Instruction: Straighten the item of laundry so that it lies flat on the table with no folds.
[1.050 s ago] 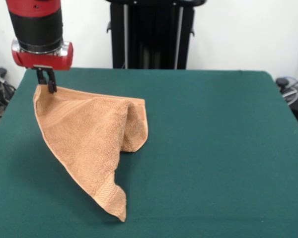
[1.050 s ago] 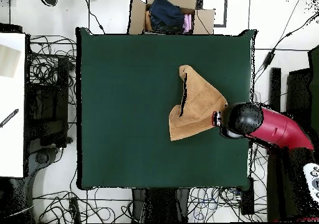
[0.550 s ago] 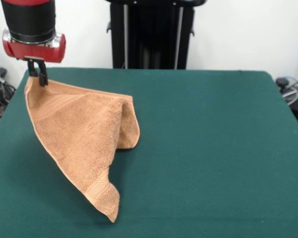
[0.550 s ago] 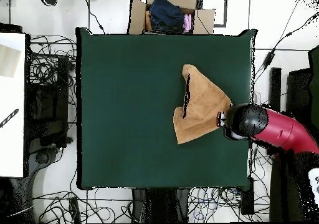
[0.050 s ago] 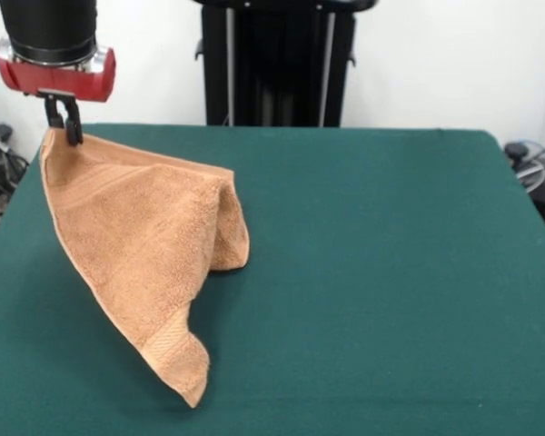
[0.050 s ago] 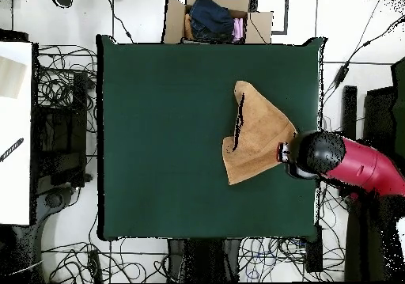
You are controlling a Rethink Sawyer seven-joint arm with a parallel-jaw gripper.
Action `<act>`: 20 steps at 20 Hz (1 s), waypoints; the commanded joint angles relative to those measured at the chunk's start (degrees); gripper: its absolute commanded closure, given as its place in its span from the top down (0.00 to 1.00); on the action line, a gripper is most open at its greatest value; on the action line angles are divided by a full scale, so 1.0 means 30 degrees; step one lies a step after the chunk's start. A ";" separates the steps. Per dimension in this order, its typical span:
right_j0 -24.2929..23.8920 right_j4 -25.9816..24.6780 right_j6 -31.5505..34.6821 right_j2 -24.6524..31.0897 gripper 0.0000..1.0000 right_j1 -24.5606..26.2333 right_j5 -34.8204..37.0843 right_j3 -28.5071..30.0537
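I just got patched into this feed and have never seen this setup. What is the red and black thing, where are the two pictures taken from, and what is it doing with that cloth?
The red and black thing is a robot arm. Its gripper is shut on one corner of an orange-tan towel, holding that corner up while the rest hangs folded and trails onto the green table. One picture is taken across the table, facing the robot. The other looks straight down: there the arm reaches in from the right, the gripper at the towel's edge, near the table's right side. Beyond the table lie cables and a cardboard box of clothes.
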 commanded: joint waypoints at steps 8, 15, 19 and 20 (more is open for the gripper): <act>-0.0424 -0.0557 -0.0356 -0.0132 0.00 -0.0618 0.3422 0.0268; -0.0975 -0.0644 -0.0928 0.0117 0.00 -0.0885 0.4107 0.0053; -0.1339 -0.0710 -0.1349 0.0266 0.00 -0.1111 0.4587 -0.0102; -0.1427 -0.0708 -0.1413 0.0288 0.00 -0.1176 0.4691 -0.0079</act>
